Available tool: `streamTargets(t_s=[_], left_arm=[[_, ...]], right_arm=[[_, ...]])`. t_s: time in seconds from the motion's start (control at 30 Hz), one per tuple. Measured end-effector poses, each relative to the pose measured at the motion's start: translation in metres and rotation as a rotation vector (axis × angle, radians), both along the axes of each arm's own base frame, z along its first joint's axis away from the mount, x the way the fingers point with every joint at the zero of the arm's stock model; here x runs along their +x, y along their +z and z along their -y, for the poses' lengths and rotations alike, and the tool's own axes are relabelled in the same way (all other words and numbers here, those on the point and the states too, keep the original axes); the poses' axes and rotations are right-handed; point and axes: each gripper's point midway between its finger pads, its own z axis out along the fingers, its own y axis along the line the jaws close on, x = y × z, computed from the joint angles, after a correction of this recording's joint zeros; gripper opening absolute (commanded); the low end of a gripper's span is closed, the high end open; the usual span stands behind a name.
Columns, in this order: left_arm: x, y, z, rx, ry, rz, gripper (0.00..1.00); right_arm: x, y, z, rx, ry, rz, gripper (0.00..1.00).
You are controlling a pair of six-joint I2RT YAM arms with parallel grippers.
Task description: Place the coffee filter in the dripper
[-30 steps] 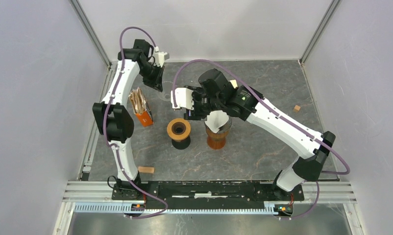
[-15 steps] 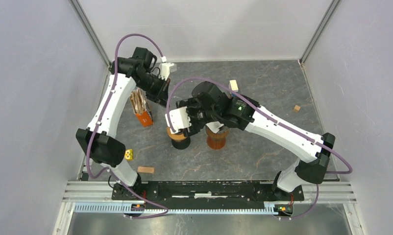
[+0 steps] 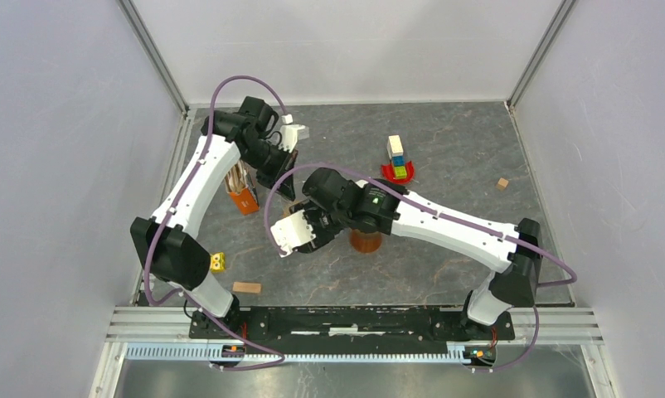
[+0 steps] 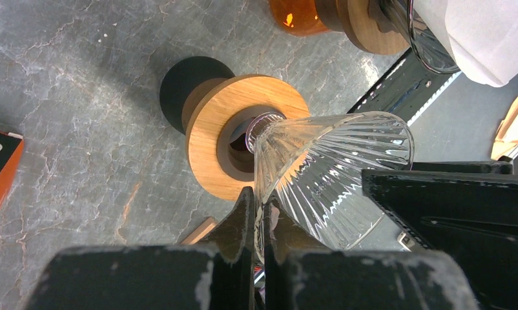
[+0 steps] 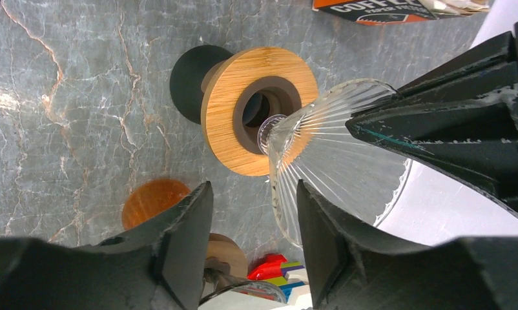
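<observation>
1. Left gripper (image 4: 259, 216) pinches the dripper's (image 4: 334, 161) rim, tilted above the wooden ring (image 4: 208, 132).
2. Right gripper (image 5: 253, 197), half open and empty, flanks that rim: close gently, level it, seat its neck in the ring.
3. A filter (image 4: 482, 32) sits in the second dripper (image 4: 425, 48) nearby.

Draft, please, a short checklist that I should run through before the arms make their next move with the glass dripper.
1. Left fingers shut on the glass dripper at its rim: ok.
2. Dripper tip at the hole of the wooden ring: ok.
3. Dripper fully seated in the ring: not yet.
4. Right fingers open, one on each side of the dripper's rim: ok.
5. Paper filter inside this dripper: not ok, the glass is empty.
6. Filter box standing on the table beside the ring: ok.
</observation>
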Motion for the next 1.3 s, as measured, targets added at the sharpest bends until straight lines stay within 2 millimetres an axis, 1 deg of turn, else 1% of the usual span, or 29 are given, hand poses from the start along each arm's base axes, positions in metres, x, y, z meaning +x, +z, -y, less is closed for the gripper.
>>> streamTargets(t_s=[0.2, 0.33, 0.47, 0.7, 0.97, 1.3], left_arm=[[-0.004, -0.004, -0.001, 0.005, -0.003, -0.006, 0.02], [-0.005, -0.001, -0.001, 0.005, -0.003, 0.004, 0.02], [-0.007, -0.001, -0.002, 0.005, -0.002, 0.008, 0.02], [-0.01, -0.007, -0.003, 0.012, -0.002, -0.012, 0.02], [-0.009, -0.009, -0.005, 0.025, 0.001, -0.008, 0.02], [-0.008, -0.019, -0.01, 0.055, 0.007, -0.012, 0.02]], right_arm=[[0.001, -0.01, -0.003, -0.028, 0.001, 0.002, 0.41], [-0.001, -0.01, -0.007, -0.021, 0.006, 0.012, 0.37], [-0.001, -0.009, -0.01, -0.017, 0.007, 0.019, 0.34], [-0.002, -0.013, -0.012, -0.022, 0.01, 0.017, 0.3], [0.0, -0.016, -0.015, -0.019, 0.007, 0.022, 0.26], [0.003, -0.027, -0.019, -0.036, 0.004, 0.017, 0.21]])
